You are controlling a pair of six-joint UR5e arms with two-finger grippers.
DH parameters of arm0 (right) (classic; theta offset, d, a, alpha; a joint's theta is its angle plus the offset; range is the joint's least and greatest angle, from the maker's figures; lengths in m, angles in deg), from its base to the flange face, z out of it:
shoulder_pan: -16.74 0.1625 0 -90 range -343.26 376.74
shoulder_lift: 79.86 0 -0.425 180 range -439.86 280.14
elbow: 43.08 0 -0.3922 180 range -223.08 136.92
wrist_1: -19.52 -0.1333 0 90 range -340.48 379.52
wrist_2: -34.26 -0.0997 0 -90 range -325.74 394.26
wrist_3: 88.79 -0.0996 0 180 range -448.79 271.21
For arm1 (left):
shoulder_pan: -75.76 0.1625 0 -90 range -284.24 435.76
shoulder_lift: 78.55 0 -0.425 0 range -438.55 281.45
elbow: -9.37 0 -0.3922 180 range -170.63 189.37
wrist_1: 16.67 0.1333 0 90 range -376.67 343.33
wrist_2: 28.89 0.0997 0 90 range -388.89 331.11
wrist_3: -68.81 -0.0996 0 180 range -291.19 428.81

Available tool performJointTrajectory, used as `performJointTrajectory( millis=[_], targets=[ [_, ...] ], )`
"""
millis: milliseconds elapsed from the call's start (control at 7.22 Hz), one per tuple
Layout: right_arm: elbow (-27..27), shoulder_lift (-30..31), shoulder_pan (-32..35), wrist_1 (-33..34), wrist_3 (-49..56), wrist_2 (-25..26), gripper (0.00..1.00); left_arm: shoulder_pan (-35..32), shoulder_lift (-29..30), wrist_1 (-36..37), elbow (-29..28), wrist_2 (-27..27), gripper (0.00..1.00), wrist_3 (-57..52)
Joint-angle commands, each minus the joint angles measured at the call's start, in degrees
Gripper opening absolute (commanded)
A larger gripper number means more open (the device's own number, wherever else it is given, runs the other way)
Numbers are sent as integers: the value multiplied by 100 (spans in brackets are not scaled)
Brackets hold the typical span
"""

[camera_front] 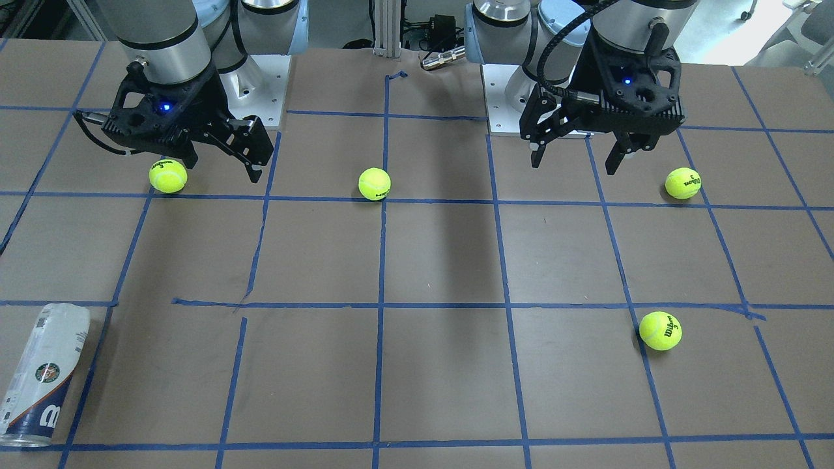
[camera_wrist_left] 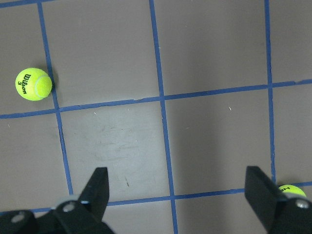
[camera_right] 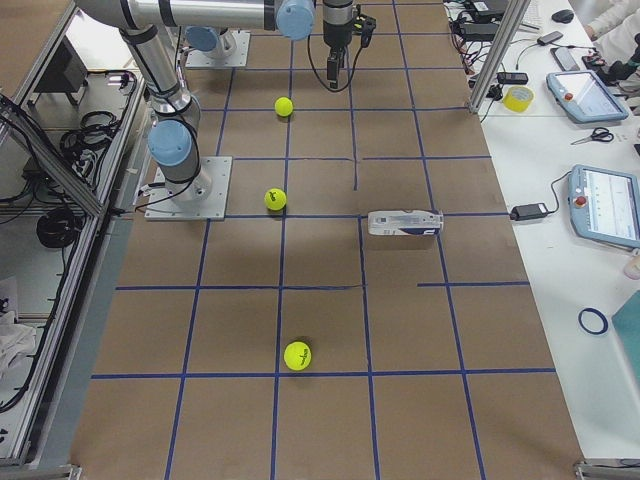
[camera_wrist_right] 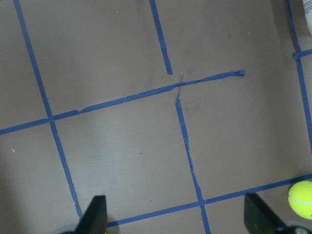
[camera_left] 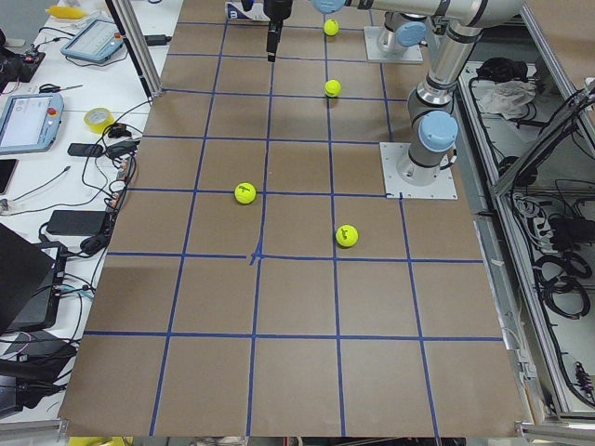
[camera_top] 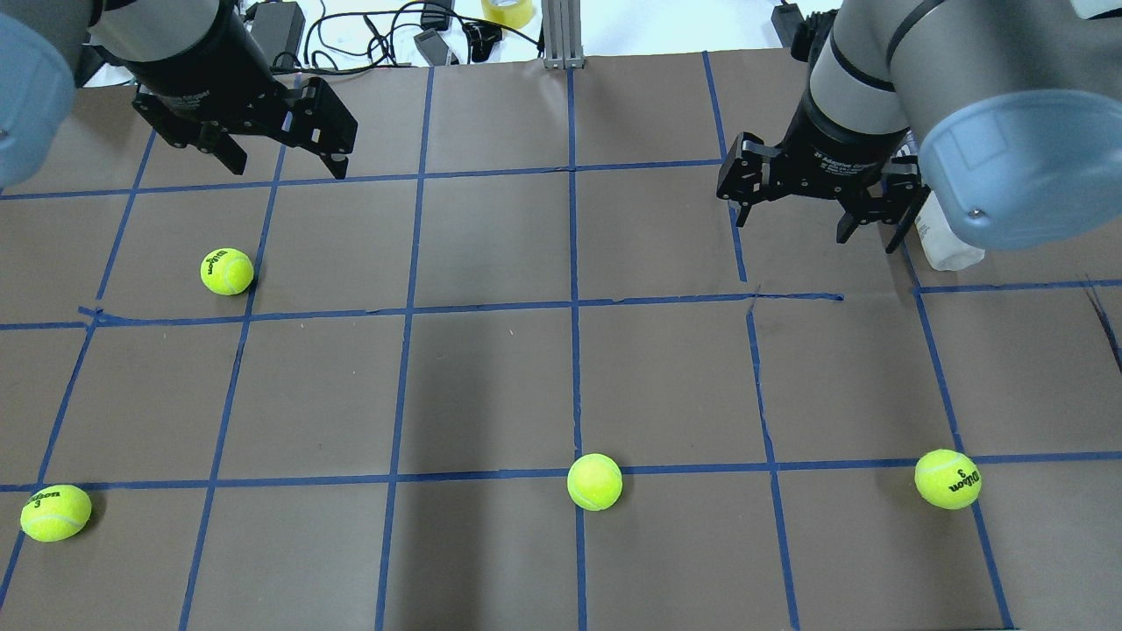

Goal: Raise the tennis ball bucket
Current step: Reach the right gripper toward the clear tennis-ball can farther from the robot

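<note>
The tennis ball bucket (camera_front: 44, 376) is a clear can with a white and navy label. It lies on its side near the table's operator-side edge, on the robot's right (camera_right: 404, 222). In the overhead view the right arm's wrist hides most of the bucket (camera_top: 948, 250). A white sliver of it shows in the right wrist view (camera_wrist_right: 308, 17). My right gripper (camera_front: 223, 169) (camera_top: 815, 230) (camera_wrist_right: 175, 214) is open and empty, hovering above the table and apart from the bucket. My left gripper (camera_front: 573, 165) (camera_top: 287, 168) (camera_wrist_left: 178, 195) is open and empty, far from it.
Several yellow-green tennis balls lie loose on the brown, blue-taped table (camera_front: 443, 365): one below the right gripper (camera_front: 168, 176), one mid-table (camera_front: 374, 183), two on the left arm's side (camera_front: 683, 183) (camera_front: 660, 330). Cables and devices line the operators' side (camera_top: 377, 35).
</note>
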Motion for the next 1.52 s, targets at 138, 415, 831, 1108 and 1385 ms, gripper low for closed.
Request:
performJointTrajectory(
  millis=[138, 415, 831, 1108, 1385],
  targets=[
    [52, 0, 0, 31, 0, 0, 100, 0, 0, -5, 9, -40, 100, 9],
    [88, -9, -9, 49, 0, 8, 100, 0, 0, -14, 9, 21, 100, 17],
    [88, -26, -70, 84, -26, 691, 100, 0, -9, -5, 0, 13, 100, 9],
    [53, -516, -516, 467, 70, 606, 100, 0, -18, -5, 9, -14, 100, 9],
    [-43, -1429, -1236, 1417, 410, 606, 100, 0, -18, -31, 9, -14, 100, 52]
  ],
)
